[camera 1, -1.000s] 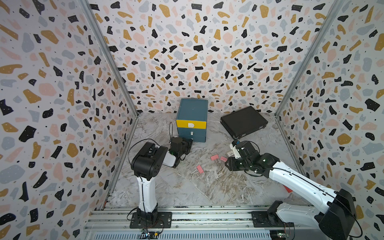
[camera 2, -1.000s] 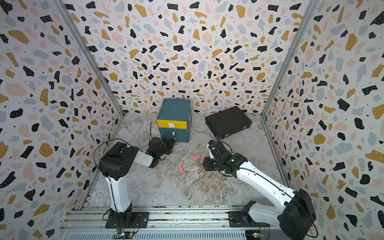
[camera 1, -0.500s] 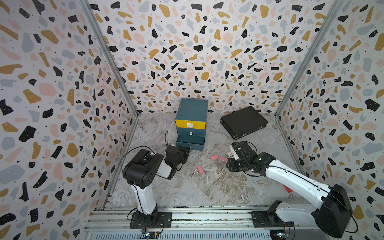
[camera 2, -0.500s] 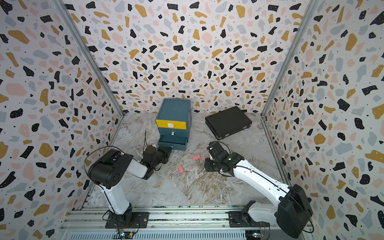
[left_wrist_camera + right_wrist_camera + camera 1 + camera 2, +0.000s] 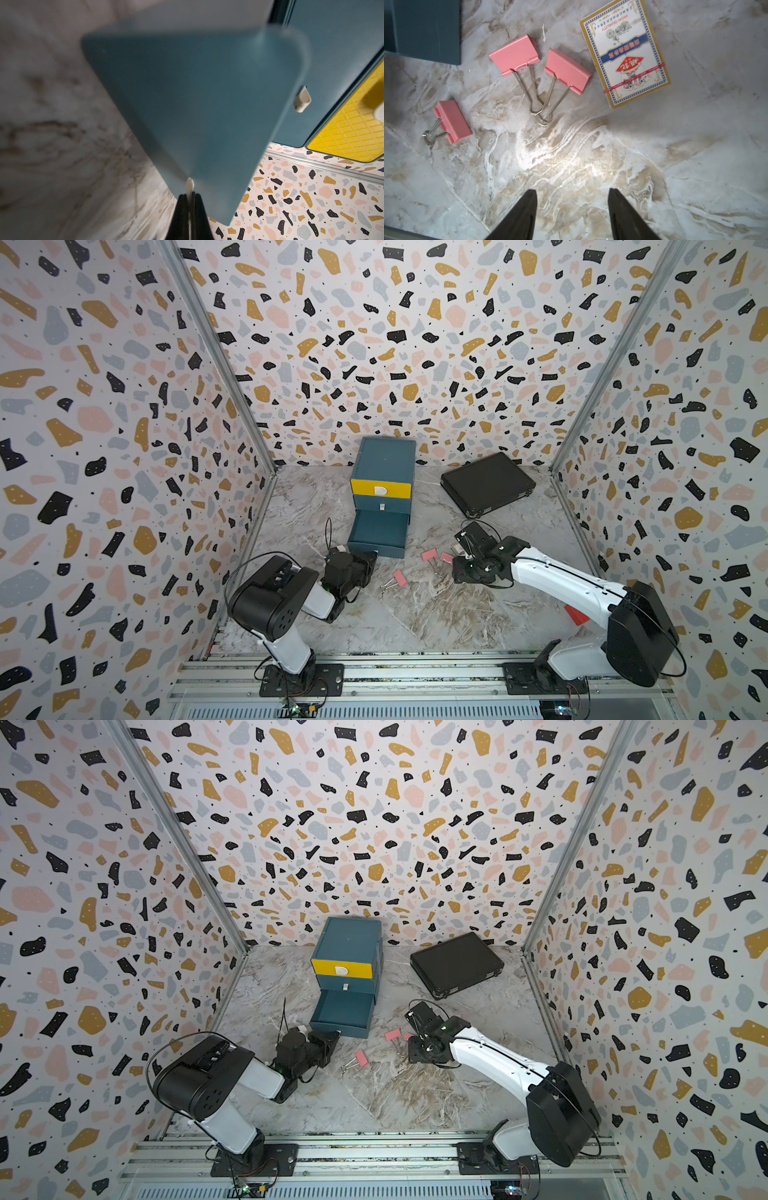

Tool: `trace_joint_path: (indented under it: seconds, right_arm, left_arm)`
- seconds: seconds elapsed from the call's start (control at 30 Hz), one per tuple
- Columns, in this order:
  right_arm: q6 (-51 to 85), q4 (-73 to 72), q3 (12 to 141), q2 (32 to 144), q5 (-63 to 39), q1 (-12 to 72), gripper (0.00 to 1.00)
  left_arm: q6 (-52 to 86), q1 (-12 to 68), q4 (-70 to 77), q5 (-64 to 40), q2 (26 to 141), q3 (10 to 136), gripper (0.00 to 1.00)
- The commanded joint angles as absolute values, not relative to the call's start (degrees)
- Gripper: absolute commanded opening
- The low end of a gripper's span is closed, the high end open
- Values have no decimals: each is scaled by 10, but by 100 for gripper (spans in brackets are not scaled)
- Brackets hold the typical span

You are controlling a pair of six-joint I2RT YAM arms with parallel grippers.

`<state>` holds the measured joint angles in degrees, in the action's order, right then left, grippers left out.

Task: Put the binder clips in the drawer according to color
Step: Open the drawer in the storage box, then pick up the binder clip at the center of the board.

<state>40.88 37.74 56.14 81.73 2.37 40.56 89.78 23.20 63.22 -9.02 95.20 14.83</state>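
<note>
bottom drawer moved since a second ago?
Yes. The bottom drawer has slid out forward from the chest, away from the yellow top front, which stays put.

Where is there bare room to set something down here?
Bare: the wide stretch of table between the pink clips and the front rail. Crowded: clips, card box and right gripper by the open bottom drawer.

Pink, teal and marble.
Pink binder clips (image 5: pixel 515 55), silver handles (image 5: pixel 534 91); teal drawer (image 5: pixel 384 458), yellow top front (image 5: pixel 365 489); black case (image 5: pixel 486 483); gold-edged card box (image 5: pixel 626 54), blue-red print; grey-white marbled table (image 5: pixel 436 614); terrazzo walls (image 5: pixel 395 344).
</note>
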Motion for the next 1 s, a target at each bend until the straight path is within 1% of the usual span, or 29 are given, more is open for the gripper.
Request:
trace_joint_path:
  seconds: [0.0,0.07,0.1,0.17,0.23,0.27,0.37,0.47,0.63,0.8,0.97]
  right_arm:
    - [448,393,591,839,47,403,64]
    - [468,392,605,859,55,403,67]
    - [478,392,611,868,59,403,69]
    - [504,392,627,888,71,403,75]
    - [529,392,641,911,85,403,82]
    - [540,393,650,925,86,401,84]
    - [556,395,682,965,81,394,85]
    - [576,398,702,1001,77,386,84]
    - [603,399,723,1037,84,378,83]
    - [595,396,747,1068,86,368,84]
    - [581,391,763,1093,79,363,85]
  left_arm:
    - [887,237,617,-79,923,143,0]
    - [881,237,586,-78,900,144,0]
    - [877,237,568,-78,887,145,5]
    - [864,237,510,-77,849,148,25]
    - [849,237,435,-76,803,157,39]
    - [839,237,383,-76,775,164,45]
    - [799,238,228,-67,688,193,55]
    - [770,238,100,-59,607,219,57]
    - [725,236,-47,-50,520,253,56]
    - [683,236,-141,-59,476,282,56]
    - [649,236,-203,-60,440,301,56]
